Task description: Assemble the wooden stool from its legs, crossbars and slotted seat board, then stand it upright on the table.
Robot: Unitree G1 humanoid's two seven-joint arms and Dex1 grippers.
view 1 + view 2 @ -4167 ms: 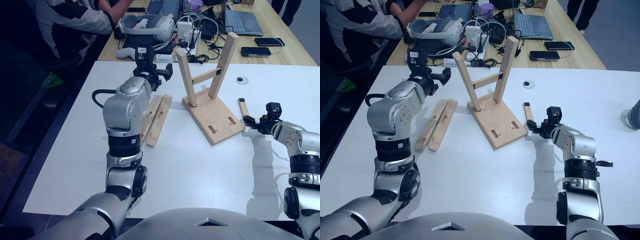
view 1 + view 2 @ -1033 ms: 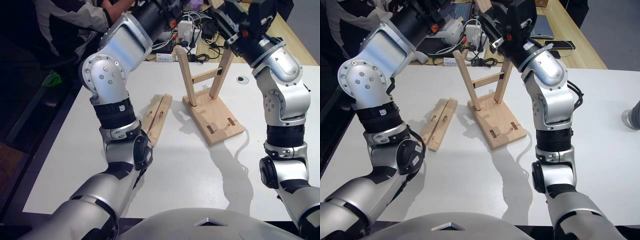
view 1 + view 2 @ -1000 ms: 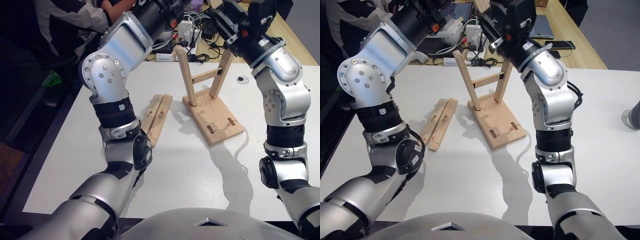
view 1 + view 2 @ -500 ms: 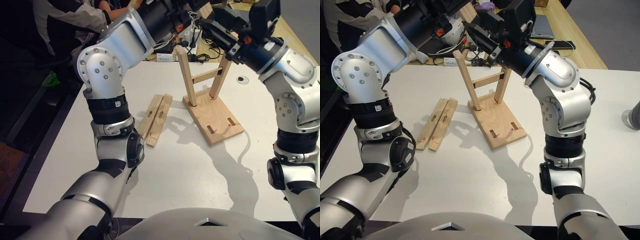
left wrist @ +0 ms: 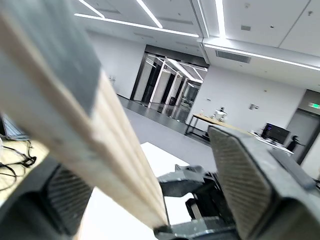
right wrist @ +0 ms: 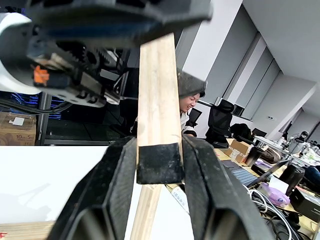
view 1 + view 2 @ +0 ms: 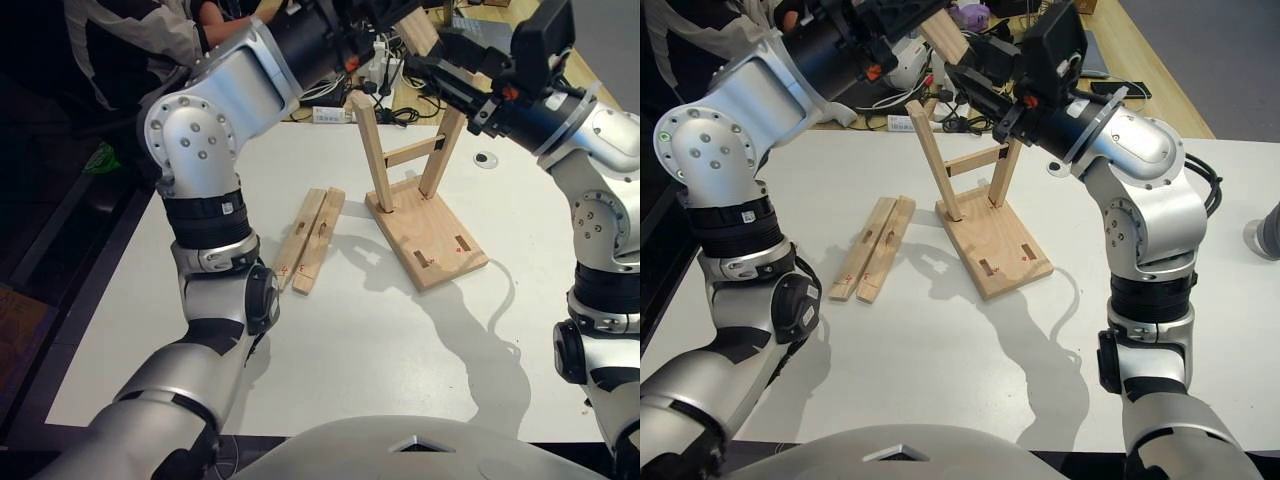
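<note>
Stool half-built on the desk. I've got its crossbar high beyond it, right tool clamped on the black-tipped end, left tool gaping round it. Light, stiff wood, I reckon: pinch the flat faces near the ends.

The seat board is pale raw wood with small red marks by its slots. The two legs standing in it are the same pale wood, and the fitted crossbar between them has one dark end. The loose legs beside the seat board carry red marks too. The table under it is white. The held crossbar in my right gripper is pale with a black end. On my left gripper the pads are dark grey, cross-hatched.
</note>
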